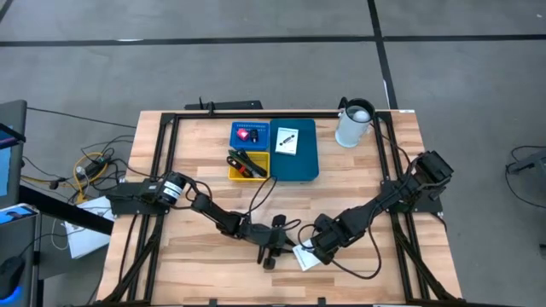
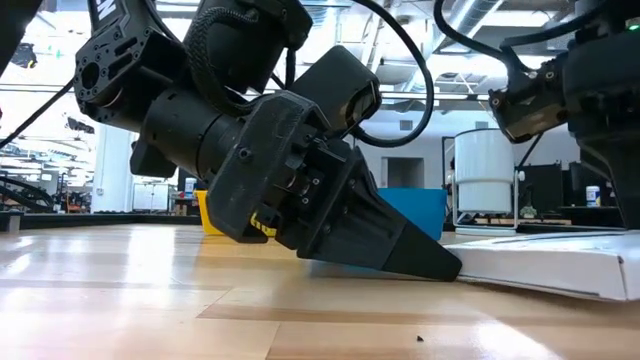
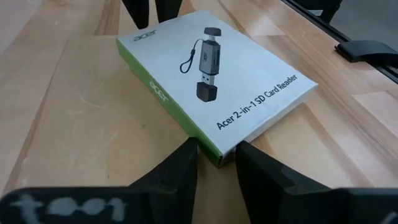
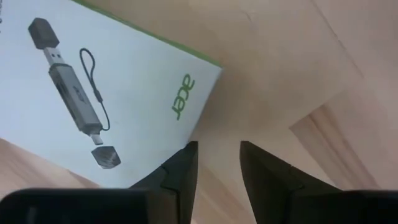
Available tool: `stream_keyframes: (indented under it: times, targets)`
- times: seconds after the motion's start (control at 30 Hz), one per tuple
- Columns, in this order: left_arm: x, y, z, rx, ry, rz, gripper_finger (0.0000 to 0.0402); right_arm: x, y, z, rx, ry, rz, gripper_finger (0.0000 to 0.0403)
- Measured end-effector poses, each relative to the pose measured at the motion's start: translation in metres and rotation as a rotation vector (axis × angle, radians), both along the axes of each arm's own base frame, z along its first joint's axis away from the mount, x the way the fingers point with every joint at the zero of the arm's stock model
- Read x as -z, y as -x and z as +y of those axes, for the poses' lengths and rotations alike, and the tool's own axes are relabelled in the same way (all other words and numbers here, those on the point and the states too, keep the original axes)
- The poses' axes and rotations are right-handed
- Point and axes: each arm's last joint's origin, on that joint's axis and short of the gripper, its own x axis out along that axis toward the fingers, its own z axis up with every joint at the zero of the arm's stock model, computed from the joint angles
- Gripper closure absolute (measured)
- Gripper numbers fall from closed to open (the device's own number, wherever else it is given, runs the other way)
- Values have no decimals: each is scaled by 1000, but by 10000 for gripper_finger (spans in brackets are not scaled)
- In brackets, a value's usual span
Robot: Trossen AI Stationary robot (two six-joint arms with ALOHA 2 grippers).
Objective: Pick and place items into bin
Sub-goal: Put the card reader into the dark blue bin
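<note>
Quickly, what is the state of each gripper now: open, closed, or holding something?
Left gripper: closed, fingers pinching a corner of the white card reader box.
Right gripper: open, empty, beside the box's edge.

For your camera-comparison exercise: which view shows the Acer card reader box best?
The left wrist view: the Acer SD card reader box lies whole, its print readable. The right wrist view crops it. The low view shows only its edge. The high view shows a small white shape between both grippers.
</note>
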Motion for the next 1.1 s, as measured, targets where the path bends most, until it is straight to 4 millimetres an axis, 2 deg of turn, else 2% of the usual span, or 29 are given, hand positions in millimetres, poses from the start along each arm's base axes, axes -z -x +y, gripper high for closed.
stream_keyframes:
  times: [1.1]
  targets:
    - [0, -1, 1, -4, -13, -4, 306, -34, -12, 7, -85, 25, -18, 285]
